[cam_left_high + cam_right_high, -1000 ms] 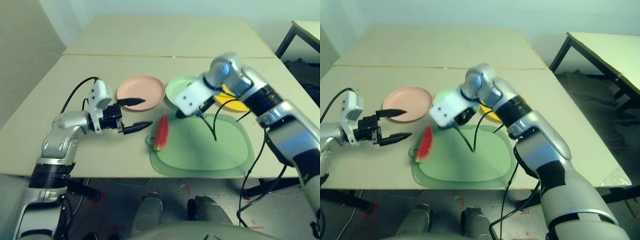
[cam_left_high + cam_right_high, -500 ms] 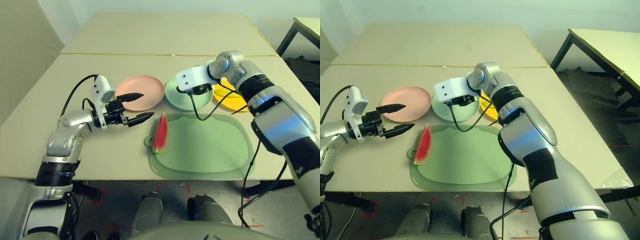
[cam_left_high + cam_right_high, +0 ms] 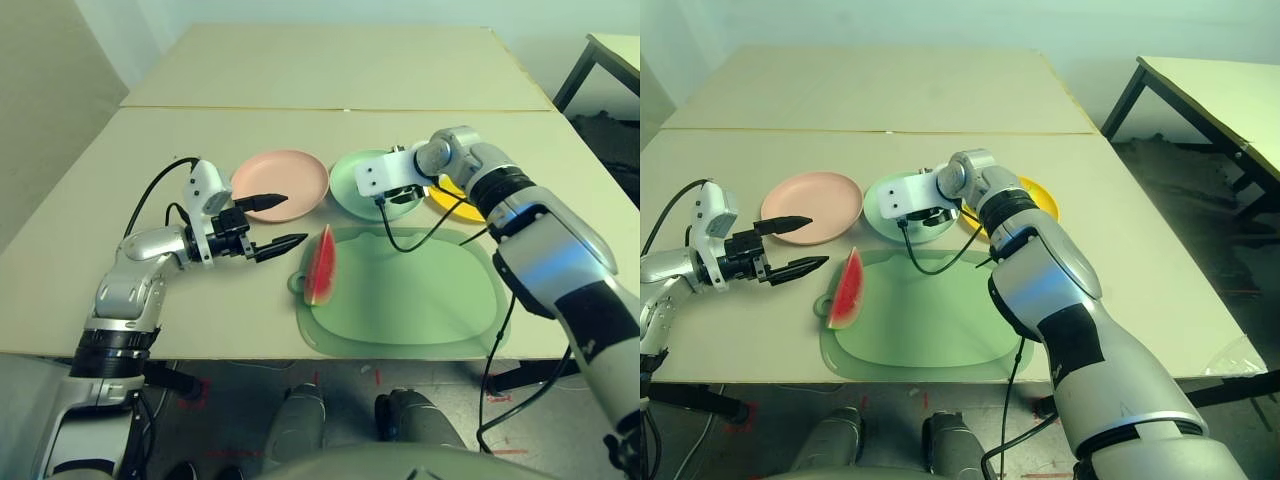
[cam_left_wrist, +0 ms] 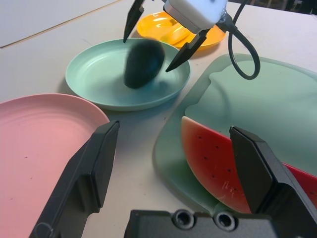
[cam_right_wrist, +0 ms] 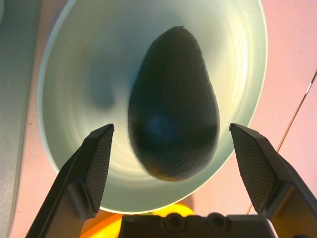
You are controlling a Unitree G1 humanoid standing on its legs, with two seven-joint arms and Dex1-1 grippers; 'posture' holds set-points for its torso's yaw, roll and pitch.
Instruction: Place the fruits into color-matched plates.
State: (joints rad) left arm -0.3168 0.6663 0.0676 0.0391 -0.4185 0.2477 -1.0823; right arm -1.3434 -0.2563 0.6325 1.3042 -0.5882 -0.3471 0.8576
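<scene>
A dark green avocado (image 5: 173, 99) is at the mint green plate (image 4: 99, 82), between the wide-apart fingers of my right gripper (image 4: 146, 54), which is open and no longer grips it. The avocado (image 4: 143, 62) looks blurred. A red watermelon wedge (image 3: 322, 265) with green rind lies on the left edge of the pale green cutting mat (image 3: 410, 290). My left gripper (image 3: 288, 220) hovers open and empty just left of the wedge, in front of the pink plate (image 3: 282, 185). The yellow plate (image 3: 462, 202) sits right of the green one, partly behind my right arm.
The three plates stand in a row behind the cutting mat. Black cables from my right wrist (image 3: 410, 235) hang down onto the mat. A second table (image 3: 610, 60) stands at the far right, and the tabletop runs on behind the plates.
My right gripper came down over the mint green plate and opened, letting go of the avocado. My left gripper shifted only slightly and stays open.
</scene>
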